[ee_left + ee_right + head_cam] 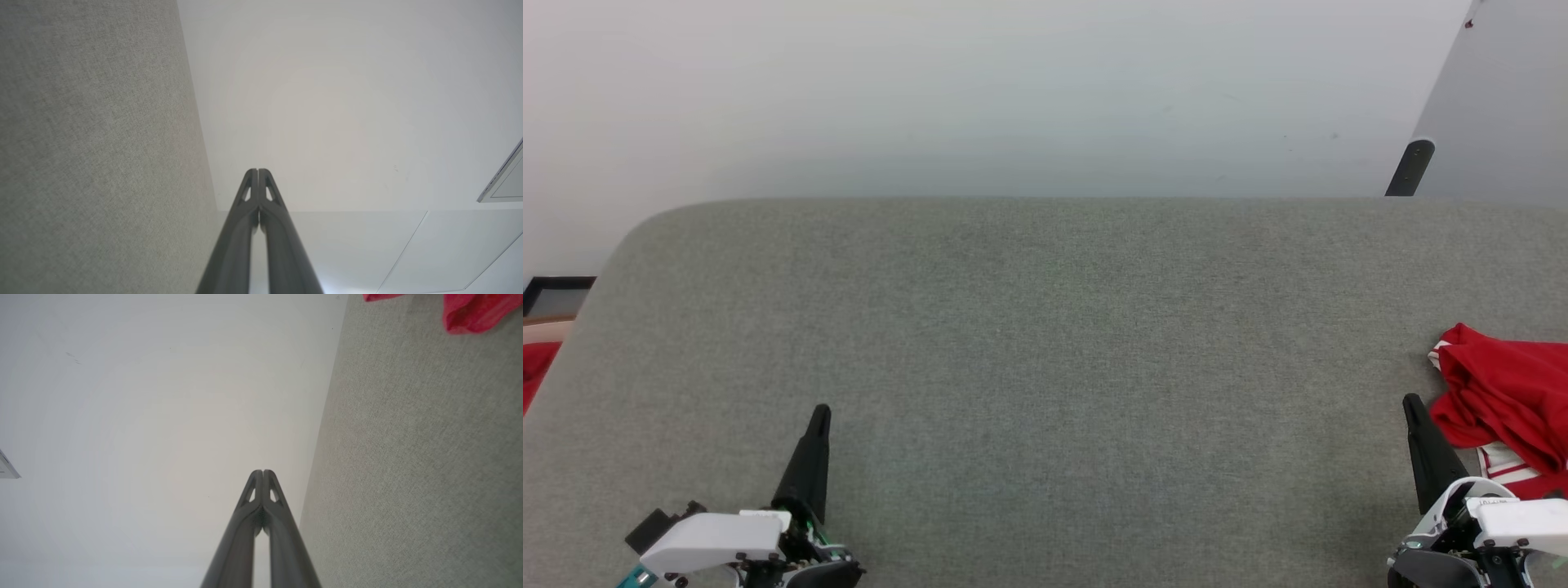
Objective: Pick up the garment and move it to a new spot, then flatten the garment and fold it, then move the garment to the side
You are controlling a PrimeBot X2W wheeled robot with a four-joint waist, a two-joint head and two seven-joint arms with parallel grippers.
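- Biggest thing out here is the grey cloth-covered table (1045, 351). It spreads almost the full width of the head view, with a rounded corner at the far left.
- Past its far edge there is a pale wall (1013, 98). The left wrist view picks up faint seams in it low on the right.
- Here's the shirt (1507, 404), a crumpled red heap on the table's right side, towards the near edge. It runs off the right border of the head view. White striped trim peeks out at its upper left corner and again along its lower edge. Any lettering is folded out of sight.
- The right wrist view catches that same red cloth (474, 312) at its top right, lying on the grey fabric.
- The right claw (1410, 402) points up the table just to the left of the shirt. Its two dark fingers are pressed together with nothing between them. I cannot tell whether its side brushes the cloth.
- The left claw (821, 411) sits at the near left, well apart from the shirt. Its fingers are closed tip to tip and empty.
- Smaller bits: a dark post (1410, 167) leans beyond the far right corner.
- A red patch (535, 367) shows off the table's left edge.
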